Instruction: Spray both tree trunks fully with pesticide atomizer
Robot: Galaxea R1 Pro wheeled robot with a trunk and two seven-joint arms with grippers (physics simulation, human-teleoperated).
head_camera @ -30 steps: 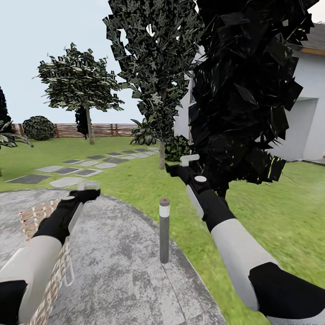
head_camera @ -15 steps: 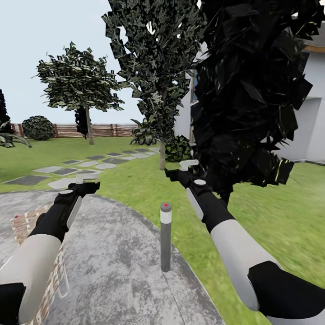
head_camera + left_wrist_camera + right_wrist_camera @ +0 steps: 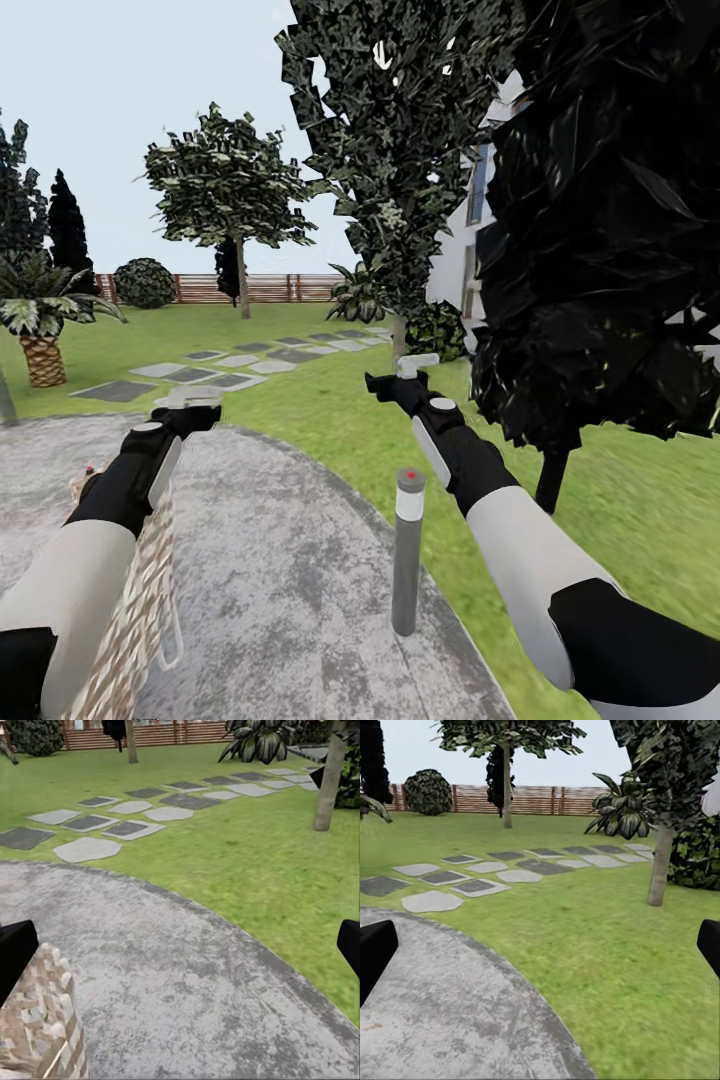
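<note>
Two trees with pale grey-tan trunks stand on the lawn ahead. The nearer tree trunk (image 3: 400, 338) (image 3: 659, 866) rises beside the house, and the farther tree trunk (image 3: 243, 285) (image 3: 507, 791) stands near the brown slat fence (image 3: 270, 288). The pesticide atomizer is out of view. My left gripper (image 3: 195, 400) is held out over the grey paved patch, open, with nothing between its fingers (image 3: 15, 952). Over the grass edge my right gripper (image 3: 408, 368) is also open and holds nothing, its fingers (image 3: 375, 949) far apart.
A grey bollard (image 3: 407, 560) stands at the paving's edge between my arms. A wicker basket (image 3: 140, 600) sits under my left arm. A black cone-shaped tree (image 3: 600, 220) on a thin stem looms close on the right. Stepping stones (image 3: 230, 365) cross the grass, with a short palm (image 3: 42, 345) at left.
The whole view has swung left, so the scenery has shifted right and the palm has come into sight. Both arms keep the same pose with open grippers.
</note>
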